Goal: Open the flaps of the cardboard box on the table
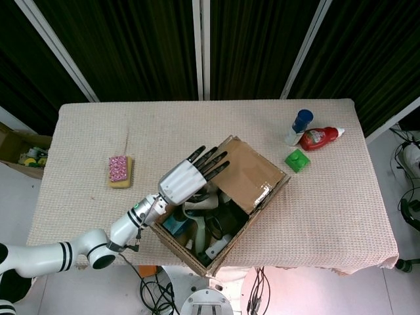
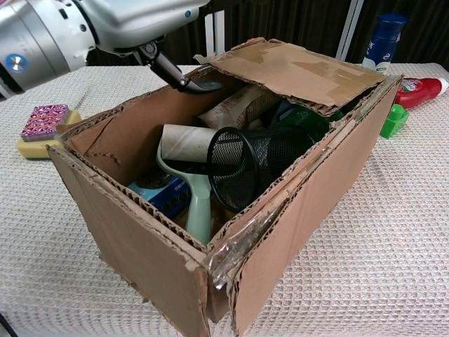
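The cardboard box [image 1: 226, 230] [image 2: 302, 210] stands at the table's front middle, turned at an angle. Its near part is uncovered and shows a wire mesh cup [image 2: 252, 165], a paper roll [image 2: 186, 140] and other items. One flap [image 1: 241, 172] [image 2: 295, 70] still lies flat over the far end. My left hand [image 1: 187, 178] [image 2: 119, 21] hovers above the box's left side, fingers spread and stretched toward that flap, holding nothing. A dark fingertip [image 2: 196, 86] reaches near the flap's left edge. My right hand is out of both views.
A pink sponge on a yellow pad [image 1: 120, 169] [image 2: 43, 126] lies left of the box. At the back right are a blue bottle [image 1: 298, 126], a red bottle [image 1: 320, 137] and a green block [image 1: 296, 159]. A carton [image 1: 20, 152] sits on the floor at left.
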Robot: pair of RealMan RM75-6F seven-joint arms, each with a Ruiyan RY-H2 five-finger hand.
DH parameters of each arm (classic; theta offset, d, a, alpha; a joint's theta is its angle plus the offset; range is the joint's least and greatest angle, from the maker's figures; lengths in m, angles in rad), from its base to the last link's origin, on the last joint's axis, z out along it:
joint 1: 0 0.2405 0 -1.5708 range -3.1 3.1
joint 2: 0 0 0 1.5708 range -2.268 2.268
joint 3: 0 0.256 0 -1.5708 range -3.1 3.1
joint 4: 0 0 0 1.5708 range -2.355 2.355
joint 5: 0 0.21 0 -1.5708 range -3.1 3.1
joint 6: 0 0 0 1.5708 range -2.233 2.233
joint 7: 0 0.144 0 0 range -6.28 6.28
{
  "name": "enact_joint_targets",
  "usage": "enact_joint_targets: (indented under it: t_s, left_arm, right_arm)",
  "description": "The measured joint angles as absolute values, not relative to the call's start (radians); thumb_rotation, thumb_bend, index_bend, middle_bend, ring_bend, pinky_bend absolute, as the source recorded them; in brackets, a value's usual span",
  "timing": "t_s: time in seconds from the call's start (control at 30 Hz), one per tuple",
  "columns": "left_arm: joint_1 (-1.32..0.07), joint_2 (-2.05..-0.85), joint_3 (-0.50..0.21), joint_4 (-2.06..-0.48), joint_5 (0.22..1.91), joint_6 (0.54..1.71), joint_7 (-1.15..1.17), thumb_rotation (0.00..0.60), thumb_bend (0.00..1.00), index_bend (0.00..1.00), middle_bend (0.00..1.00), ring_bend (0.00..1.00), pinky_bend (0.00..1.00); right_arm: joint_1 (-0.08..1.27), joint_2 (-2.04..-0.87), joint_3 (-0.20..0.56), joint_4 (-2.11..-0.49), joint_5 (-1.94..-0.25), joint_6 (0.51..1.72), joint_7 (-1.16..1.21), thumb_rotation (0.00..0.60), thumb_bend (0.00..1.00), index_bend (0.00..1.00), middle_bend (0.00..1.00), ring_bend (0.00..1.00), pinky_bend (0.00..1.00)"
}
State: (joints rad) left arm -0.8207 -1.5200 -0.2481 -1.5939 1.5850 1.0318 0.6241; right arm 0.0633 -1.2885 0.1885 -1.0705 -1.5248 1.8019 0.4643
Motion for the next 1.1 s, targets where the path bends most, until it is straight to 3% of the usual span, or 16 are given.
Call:
enact_joint_targets:
  t_s: [0.4, 0.73, 1.1]
  left_arm:
    - [-0.879, -1.596, -0.262, -1.517, 1.496, 0.999, 0.639, 0.318, 0.25, 0.0, 0.02, 0.02, 0.18]
    - [-0.937, -1.645, -0.32, -1.501, 1.406, 0.994, 0.65, 0.326, 0.25, 0.0, 0.02, 0.02, 0.18]
    - [-1.028, -1.665, -0.465, -1.52, 1.176, 0.995, 0.76, 0.331, 0.25, 0.0, 0.02, 0.02, 0.18]
  right_arm:
    - [0.058, -1.307, 0.194, -1.022, -1.508, 1.788, 0.507, 0.6, 0.36, 0.0, 0.0, 0.0, 0.0]
    - [0.059, -1.316, 0.198, -1.0, -1.503, 1.782, 0.529, 0.6, 0.36, 0.0, 0.0, 0.0, 0.0]
    - [0.052, -1.315, 0.21, -0.975, -1.488, 1.785, 0.563, 0.6, 0.36, 0.0, 0.0, 0.0, 0.0]
